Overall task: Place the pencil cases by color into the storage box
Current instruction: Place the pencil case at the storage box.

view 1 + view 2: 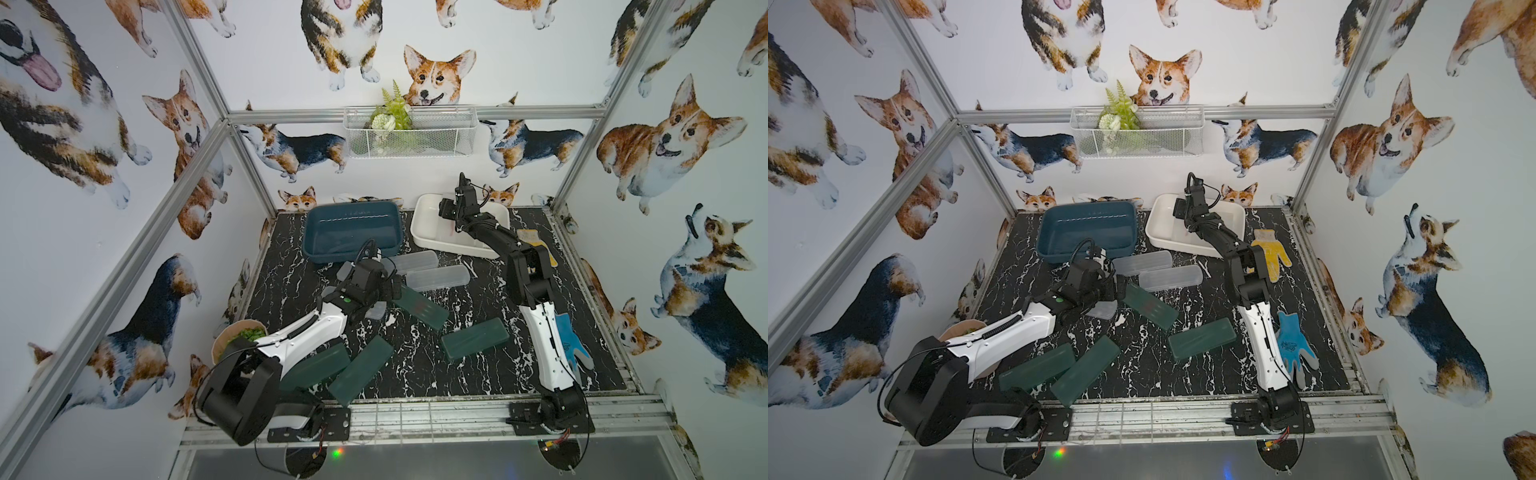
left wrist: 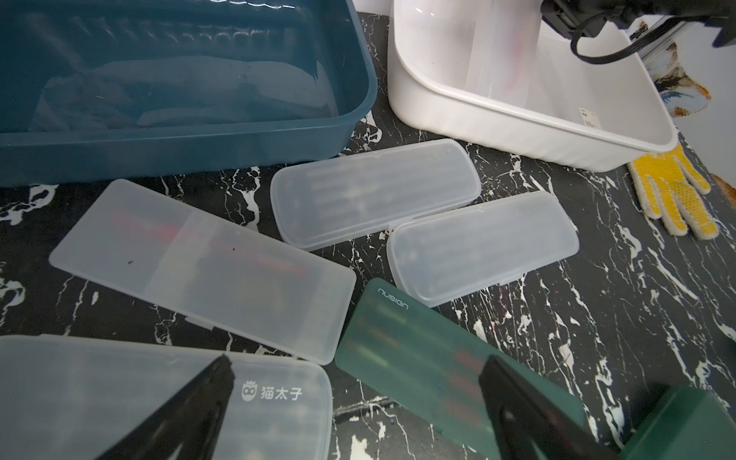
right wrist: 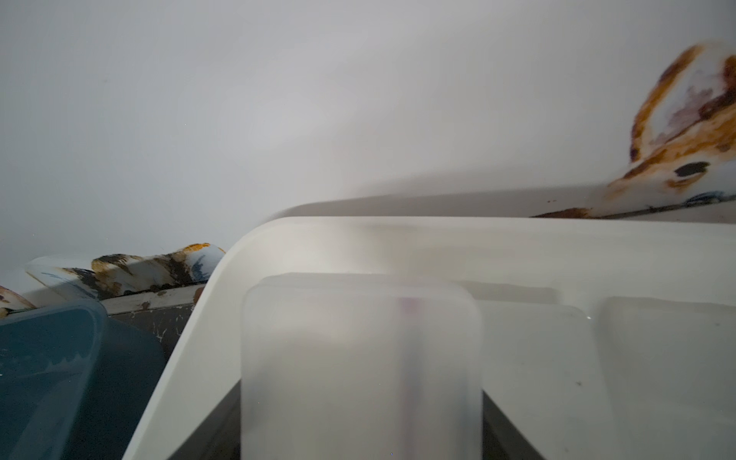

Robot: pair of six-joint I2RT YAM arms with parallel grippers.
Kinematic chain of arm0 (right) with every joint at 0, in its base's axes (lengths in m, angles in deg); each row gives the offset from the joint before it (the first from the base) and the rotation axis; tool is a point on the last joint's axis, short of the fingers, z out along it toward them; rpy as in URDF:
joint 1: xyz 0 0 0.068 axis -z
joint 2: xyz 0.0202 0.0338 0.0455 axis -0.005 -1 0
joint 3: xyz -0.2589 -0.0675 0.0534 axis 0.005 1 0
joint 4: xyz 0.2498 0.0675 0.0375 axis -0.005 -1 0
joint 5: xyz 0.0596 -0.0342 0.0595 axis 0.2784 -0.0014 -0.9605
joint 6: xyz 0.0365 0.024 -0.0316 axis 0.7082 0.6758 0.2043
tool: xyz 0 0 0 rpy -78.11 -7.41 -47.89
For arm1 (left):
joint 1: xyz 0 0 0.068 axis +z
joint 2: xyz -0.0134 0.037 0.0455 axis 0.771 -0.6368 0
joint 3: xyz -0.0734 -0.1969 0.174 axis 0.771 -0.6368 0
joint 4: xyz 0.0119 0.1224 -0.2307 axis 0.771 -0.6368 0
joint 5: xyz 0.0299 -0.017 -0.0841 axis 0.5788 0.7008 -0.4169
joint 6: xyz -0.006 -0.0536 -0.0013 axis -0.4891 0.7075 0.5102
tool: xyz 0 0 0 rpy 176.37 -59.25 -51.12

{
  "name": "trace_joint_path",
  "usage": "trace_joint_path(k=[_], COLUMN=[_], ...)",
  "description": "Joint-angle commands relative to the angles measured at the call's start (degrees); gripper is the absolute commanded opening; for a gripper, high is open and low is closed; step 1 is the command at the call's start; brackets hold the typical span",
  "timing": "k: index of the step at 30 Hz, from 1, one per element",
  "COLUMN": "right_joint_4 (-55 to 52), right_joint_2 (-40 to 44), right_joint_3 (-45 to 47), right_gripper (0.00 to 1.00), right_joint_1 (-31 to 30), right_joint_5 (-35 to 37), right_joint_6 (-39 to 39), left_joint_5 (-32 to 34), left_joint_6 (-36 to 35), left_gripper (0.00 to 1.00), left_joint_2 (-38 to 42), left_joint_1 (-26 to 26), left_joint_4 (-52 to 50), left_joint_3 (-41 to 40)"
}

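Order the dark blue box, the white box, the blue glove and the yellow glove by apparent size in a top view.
Largest: the dark blue box and the white box, alike, not ranked; the white one is partly hidden.
Then the blue glove.
Smallest: the yellow glove, farther away.

Posed with both arms extended.
Held the left gripper (image 2: 358, 362) low, jaws spread wide; stretched the right arm far forward, right gripper (image 1: 447, 210) pointed forward, jaws drawn close.
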Motion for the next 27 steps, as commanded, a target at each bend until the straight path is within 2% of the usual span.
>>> trace_joint_path(k=[1,9,18,23,27], right_joint_4=[-3.24,-13.16,-16.18,-15.74,-15.33], right_joint_2=[-0.45,-5.01,-8.55,-9.23,-9.49], right_joint_3=[-1.60,-9.90,-14.21,-14.41,-14.27], right_gripper=[0.51,0.51,0.57,0.62,0.76], right_joint_1=[-0.12,-0.12,-0.12,-0.12,-0.03], right_joint_5=[2.28,2.07,1.44,-0.70,-2.94], right_joint_6=[-1.02,-1.43,-1.87,-2.95,-3.58], left_joint_5=[0.19,0.18,0.12,-0.07,-0.16], left_joint_6=[0.21,0.25,0.36,0.48,0.62], left_gripper=[0.99,0.99,0.99,0.99,0.99], left_joint_2=[-0.12,0.06,0.18,-0.38,-0.80], left_joint_1=[0.09,0.26,0.67,0.70,0.78], left_joint_4=[1.53,1.28,1.52,1.76,1.78], left_joint_3=[-0.15,-0.22,-0.63,-0.62,-0.51])
